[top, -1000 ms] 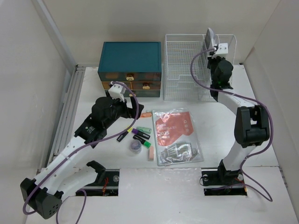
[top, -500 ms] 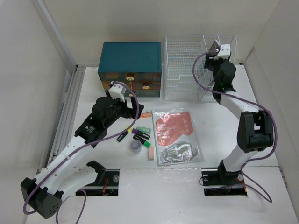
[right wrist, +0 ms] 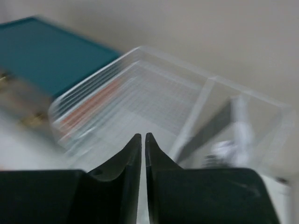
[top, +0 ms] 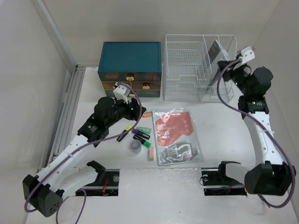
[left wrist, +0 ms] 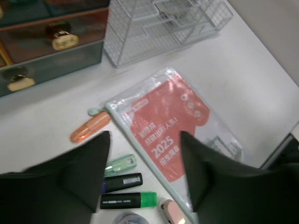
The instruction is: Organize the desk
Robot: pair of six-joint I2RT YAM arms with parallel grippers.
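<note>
The white desk [top: 219, 121] carries a clear zip pouch [top: 175, 135] with a red "2025" sheet, and loose pens to its left: an orange highlighter [top: 146, 114], a pale green marker [top: 144, 129], a black-purple marker [top: 140, 135] and a green highlighter [top: 145, 142]. My left gripper [top: 137, 108] hovers open over them; its view shows the pouch [left wrist: 168, 135], the orange highlighter [left wrist: 91, 127] and the green highlighter [left wrist: 128, 200] below the jaws [left wrist: 145, 140]. My right gripper [top: 226, 65] is shut and empty [right wrist: 143, 135], beside the wire rack's right end.
A teal drawer box [top: 130, 63] and a white wire-mesh rack [top: 187, 70] stand at the back. A dark card [top: 215, 49] leans in the rack's right compartment. A pink eraser [top: 151, 153], a purple round item [top: 135, 147] and a yellow-tipped pen [top: 122, 136] lie near the pens.
My right gripper lowered the dark card into the rack, let it go, pulled back to the right and closed. My left gripper's jaws narrowed and edged slightly right.
</note>
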